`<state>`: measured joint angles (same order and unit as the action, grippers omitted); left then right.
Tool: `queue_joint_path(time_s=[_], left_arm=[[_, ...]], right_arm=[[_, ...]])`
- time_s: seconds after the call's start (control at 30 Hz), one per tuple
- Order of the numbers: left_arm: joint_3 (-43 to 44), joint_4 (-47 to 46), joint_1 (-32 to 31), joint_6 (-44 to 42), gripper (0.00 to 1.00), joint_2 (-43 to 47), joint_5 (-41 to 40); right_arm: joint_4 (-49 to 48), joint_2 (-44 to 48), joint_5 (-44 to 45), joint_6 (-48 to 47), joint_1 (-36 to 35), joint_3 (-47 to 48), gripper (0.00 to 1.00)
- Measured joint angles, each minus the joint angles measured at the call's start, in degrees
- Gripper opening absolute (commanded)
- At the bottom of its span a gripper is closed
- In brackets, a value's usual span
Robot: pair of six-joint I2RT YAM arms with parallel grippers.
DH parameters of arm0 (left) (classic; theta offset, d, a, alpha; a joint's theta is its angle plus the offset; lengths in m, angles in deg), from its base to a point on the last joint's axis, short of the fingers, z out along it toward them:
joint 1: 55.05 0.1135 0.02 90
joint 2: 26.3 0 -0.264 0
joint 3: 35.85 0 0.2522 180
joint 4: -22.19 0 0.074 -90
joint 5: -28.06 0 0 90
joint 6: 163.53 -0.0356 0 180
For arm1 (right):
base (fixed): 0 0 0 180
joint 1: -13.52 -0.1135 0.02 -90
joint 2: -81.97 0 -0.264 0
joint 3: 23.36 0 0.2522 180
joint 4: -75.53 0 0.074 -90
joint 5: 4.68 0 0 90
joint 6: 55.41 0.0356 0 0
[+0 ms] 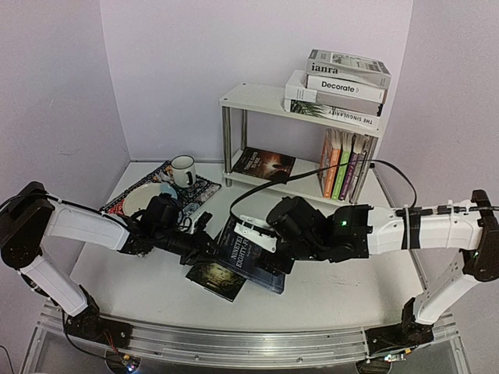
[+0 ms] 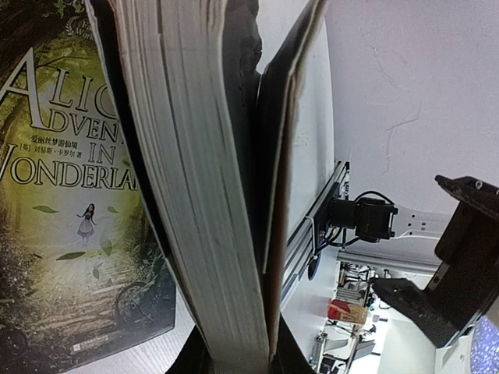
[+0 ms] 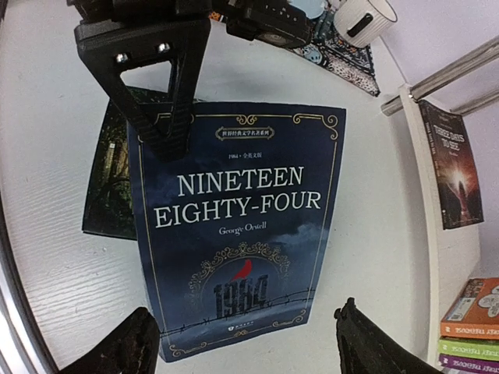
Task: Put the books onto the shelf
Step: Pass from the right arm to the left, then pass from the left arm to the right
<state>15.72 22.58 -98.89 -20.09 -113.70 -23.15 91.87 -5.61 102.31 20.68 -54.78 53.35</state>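
You are picking the blue book (image 3: 242, 234) off the desk (image 1: 335, 288), short of the shelf (image 1: 257, 100). Your left gripper (image 1: 212, 248) is clamping its edge, and your right gripper (image 3: 245, 312) is hovering wide. Next likely calls for gripping it with the right gripper.

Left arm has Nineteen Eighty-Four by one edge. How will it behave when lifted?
Probably sags: Nineteen Eighty-Four looks a paperback, its thin cover gaping away from the pages in the left wrist view. The left gripper pinches one edge only, so the thick block may droop or swing.
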Motion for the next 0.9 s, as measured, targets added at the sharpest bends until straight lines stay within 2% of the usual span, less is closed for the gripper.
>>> queue_joint_path(time_s=[0.13,0.57,0.9], left_arm=[[0.66,0.38,0.0,2.3,0.13,0.0,-0.05],[0.84,0.44,0.0,4.81,0.13,0.06,-1.31],[0.84,0.44,0.0,5.12,0.14,0.11,-1.41]], right_arm=[[-3.59,-2.1,6.87,-0.87,-3.59,-0.63,0.79],[-8.98,-11.47,19.81,-1.34,-12.13,-0.71,0.8],[-14.13,-18.73,30.62,0.33,-15.0,-1.46,0.7]])
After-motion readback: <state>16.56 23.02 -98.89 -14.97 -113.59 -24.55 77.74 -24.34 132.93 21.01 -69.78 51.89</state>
